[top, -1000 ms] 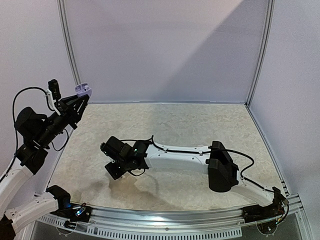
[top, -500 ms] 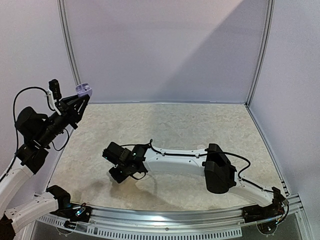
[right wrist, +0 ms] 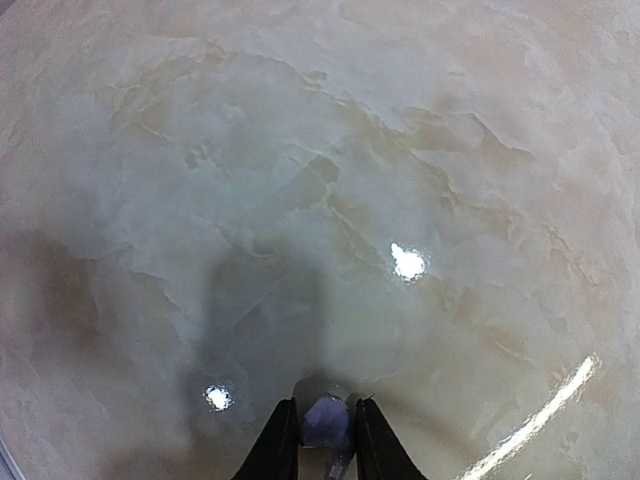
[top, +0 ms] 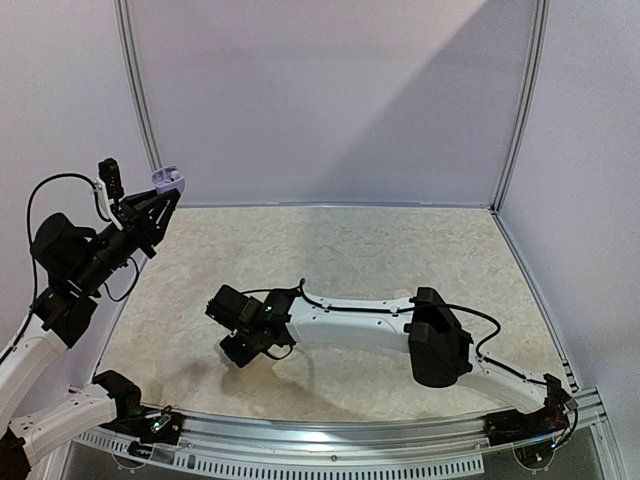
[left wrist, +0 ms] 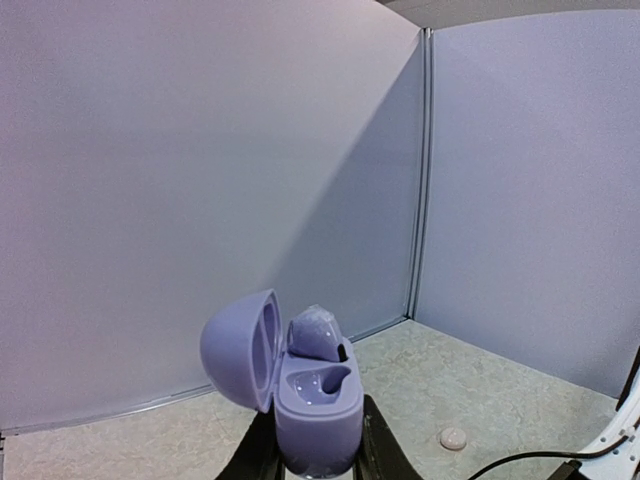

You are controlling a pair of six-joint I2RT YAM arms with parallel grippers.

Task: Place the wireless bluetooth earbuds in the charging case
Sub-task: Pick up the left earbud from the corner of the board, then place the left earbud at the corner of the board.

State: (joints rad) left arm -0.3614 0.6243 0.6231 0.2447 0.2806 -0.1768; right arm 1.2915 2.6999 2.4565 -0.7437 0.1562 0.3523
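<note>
At the near left-centre of the table, the right gripper is down at the surface, its arm stretched across from the right. The wrist view shows its two fingers narrowly apart, closing on either side of a loose earbud, pale lavender. Whether that earbud rests on the tabletop or sits just clear of it cannot be told.

Further back on the left, the left gripper is raised well above the table, fingers clamped tight on the base of the charging case. The case stands upright, lid swung open to the left. A seated earbud occupies the far socket; the near socket is bare.

Beyond, a small pale round object lies on the table before the back walls.
</note>
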